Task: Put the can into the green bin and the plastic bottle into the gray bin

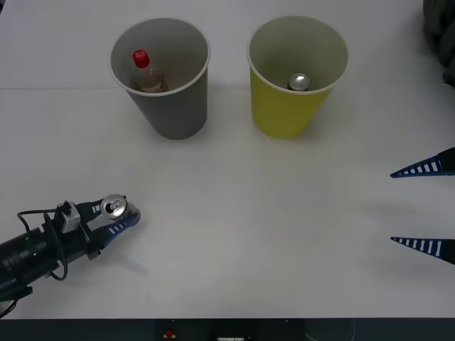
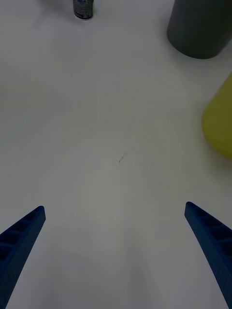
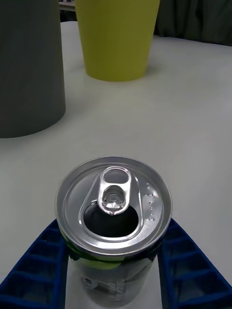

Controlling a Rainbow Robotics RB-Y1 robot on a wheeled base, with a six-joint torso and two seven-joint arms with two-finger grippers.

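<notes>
The large gray tapered cup-shaped bin (image 1: 165,78) stands upright on the white table (image 1: 270,213), and everything else is placed from it here. Inside it leans the small clear plastic bottle with the bright red screw cap (image 1: 146,71), cap uppermost, its body resting against the bin's white inner wall. Just beside the gray bin, on the robot's right of it, stands the large yellow-green tapered cup-shaped bin (image 1: 288,78) — the two are apart, not touching. At the bottom of that green bin lies a short silver metal can (image 1: 298,82), pull-tab top facing up.

Well apart from the gray bin, nearer the robot and toward its left, the left gripper (image 1: 117,213) has its blue ribbed fingers (image 3: 38,260) still closing around a second silver can with an opened pull-tab top (image 3: 113,207). The can is upright on the table. From the left wrist, the gray bin and the green bin rise beyond the can.

The right gripper (image 1: 426,206) sits far to the robot's right of the gray bin, past the green one — its jaws spread wide, nothing between them, over bare table
</notes>
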